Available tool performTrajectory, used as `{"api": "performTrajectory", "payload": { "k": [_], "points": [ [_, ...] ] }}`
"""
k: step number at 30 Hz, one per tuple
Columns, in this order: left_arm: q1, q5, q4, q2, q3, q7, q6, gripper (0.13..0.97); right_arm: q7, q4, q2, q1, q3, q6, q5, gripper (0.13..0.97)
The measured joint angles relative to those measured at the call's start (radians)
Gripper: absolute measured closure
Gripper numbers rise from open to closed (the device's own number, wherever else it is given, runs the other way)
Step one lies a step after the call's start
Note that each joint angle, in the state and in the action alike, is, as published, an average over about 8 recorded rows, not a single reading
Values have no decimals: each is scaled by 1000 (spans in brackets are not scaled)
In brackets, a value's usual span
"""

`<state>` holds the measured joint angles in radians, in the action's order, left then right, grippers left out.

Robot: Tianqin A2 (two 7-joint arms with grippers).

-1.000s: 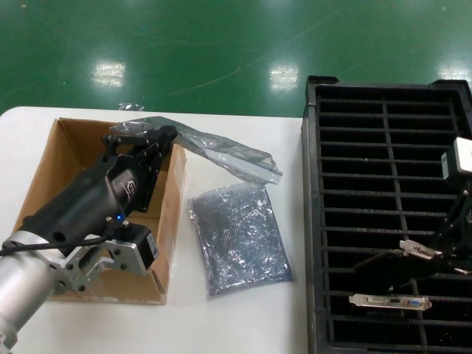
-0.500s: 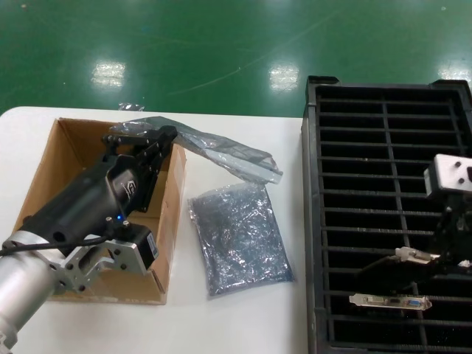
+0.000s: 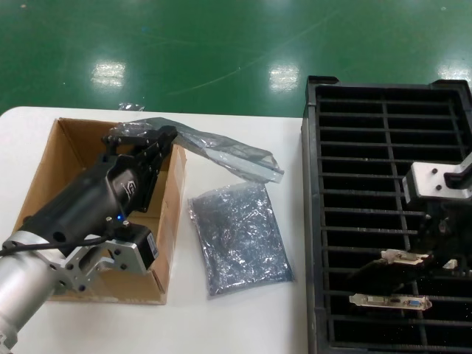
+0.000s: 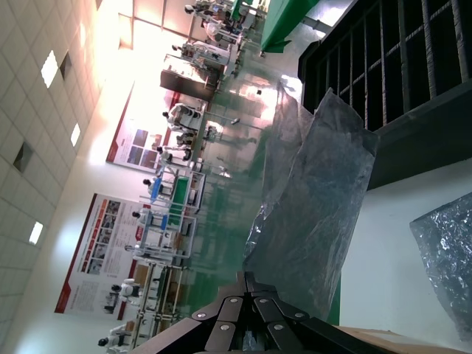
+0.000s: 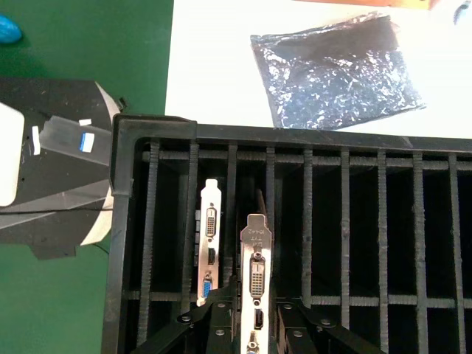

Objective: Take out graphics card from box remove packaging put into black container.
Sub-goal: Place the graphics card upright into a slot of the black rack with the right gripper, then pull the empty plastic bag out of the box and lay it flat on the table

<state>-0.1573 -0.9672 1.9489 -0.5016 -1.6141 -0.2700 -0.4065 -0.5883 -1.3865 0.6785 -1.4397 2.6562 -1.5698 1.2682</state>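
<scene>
My right gripper (image 5: 254,313) has its jaws pinched on the graphics card (image 5: 256,274), upright above the slots of the black container (image 3: 313,221), while farther off my left gripper (image 3: 140,144) clamps the packaging (image 3: 221,151) above the box (image 3: 44,169).

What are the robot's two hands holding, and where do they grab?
The right gripper holds a graphics card by its bracket end, over the black container. The left gripper pinches the packaging by one end.

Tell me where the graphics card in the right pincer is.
Head view: the graphics card sits in the right pincer over the black container, one slot beyond the card already stored.
</scene>
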Motion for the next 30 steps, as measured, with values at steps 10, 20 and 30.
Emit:
{"api": "performTrajectory", "payload": {
  "k": [10, 20, 30],
  "points": [
    [0, 0, 0, 0, 0, 0, 0, 958, 16, 9, -28, 12, 2, 0, -34, 843],
    [0, 0, 0, 0, 0, 0, 0, 958, 14, -66, 25, 37, -56, 1, -21, 720],
    [0, 1, 0, 1, 0, 0, 0, 958, 30, -203, 151, 139, -200, 25, -9, 506]
  ]
}}
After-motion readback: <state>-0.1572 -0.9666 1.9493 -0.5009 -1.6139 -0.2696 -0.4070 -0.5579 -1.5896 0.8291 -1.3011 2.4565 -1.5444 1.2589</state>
